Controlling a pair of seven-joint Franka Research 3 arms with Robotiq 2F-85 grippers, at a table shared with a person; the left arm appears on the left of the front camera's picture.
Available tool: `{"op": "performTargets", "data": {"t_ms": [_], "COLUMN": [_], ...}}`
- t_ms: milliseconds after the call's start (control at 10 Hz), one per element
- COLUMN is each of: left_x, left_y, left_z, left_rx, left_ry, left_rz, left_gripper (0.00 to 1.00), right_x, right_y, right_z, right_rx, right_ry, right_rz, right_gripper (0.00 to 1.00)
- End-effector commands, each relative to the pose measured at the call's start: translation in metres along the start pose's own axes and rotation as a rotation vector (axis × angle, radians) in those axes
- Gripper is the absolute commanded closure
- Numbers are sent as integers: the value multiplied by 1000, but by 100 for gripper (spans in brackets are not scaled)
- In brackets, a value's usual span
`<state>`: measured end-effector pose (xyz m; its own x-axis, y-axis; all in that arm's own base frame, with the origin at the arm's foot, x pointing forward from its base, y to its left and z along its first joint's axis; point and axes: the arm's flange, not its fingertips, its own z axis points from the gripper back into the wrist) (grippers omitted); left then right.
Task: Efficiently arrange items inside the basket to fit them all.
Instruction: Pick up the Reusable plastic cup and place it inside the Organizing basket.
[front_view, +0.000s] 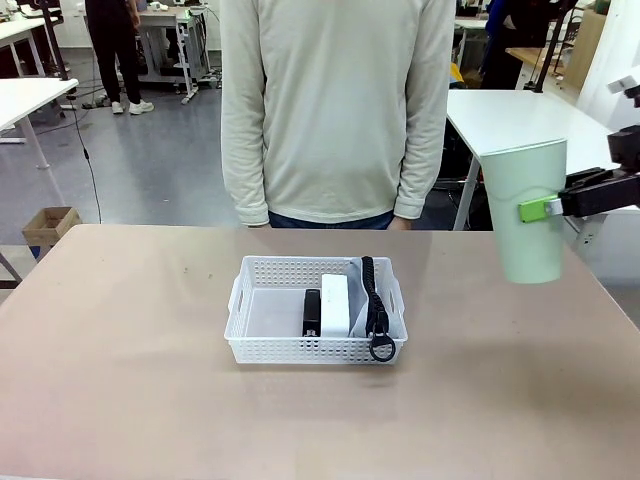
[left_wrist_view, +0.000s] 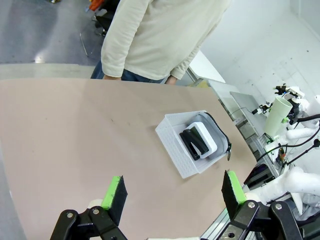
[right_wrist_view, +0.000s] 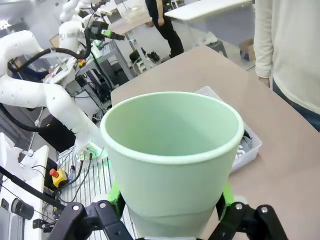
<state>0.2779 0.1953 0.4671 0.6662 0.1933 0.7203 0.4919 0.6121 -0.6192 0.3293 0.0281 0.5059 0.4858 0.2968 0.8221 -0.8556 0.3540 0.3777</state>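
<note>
front faces person, wrists share basket (front_view: 250, 345)

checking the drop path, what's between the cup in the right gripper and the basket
Nothing: in the front view only bare table lies between the pale green cup, held aloft in the right gripper, and the basket.

A person in a cream long-sleeved top (front_view: 335, 110) is seen standing at the far edge of the tan table (front_view: 120, 350). A small cardboard box (front_view: 48, 228) is placed on the grey floor at left. White tables (front_view: 520, 118) are seen behind, and another person in dark clothes (front_view: 115, 45) farther off.
</note>
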Motion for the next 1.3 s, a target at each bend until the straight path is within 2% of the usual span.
{"op": "performTargets", "data": {"t_ms": [0,200,300,400,500,600,800,900,1000,1100,1200], "left_x": [0,0,0,0,0,0,0,0,0,0,0], "left_y": [-1,-1,-1,-1,-1,-1,-1,-1,-1,-1,-1], "left_z": [1,1,1,1,1,1,1,1,1,1,1], "left_rx": [-10,-10,-10,-10,-10,-10,-10,-10,-10,-10,-10], "left_ry": [-11,-11,-11,-11,-11,-11,-11,-11,-11,-11,-11], "left_rz": [-5,-5,-5,-5,-5,-5,-5,-5,-5,-5,-5], "left_gripper": [0,0,0,0,0,0,0,0,0,0,0], "right_x": [-1,-1,-2,6,27,58,109,127,139,148,148], "right_y": [3,3,-1,-1,2,10,31,42,47,48,46], "right_z": [12,12,11,2,-21,-52,-130,-174,-211,-266,-301], "right_rx": [15,15,-2,34,-8,-23,-42,-27,-113,-259,-306], "right_ry": [-28,-28,-27,-82,28,92,289,330,344,358,372], "right_rz": [4,4,-6,-11,-59,-85,-83,-88,-165,-297,-394], "right_gripper": [100,100,14,14,14,14,14,14,14,14,14]}}
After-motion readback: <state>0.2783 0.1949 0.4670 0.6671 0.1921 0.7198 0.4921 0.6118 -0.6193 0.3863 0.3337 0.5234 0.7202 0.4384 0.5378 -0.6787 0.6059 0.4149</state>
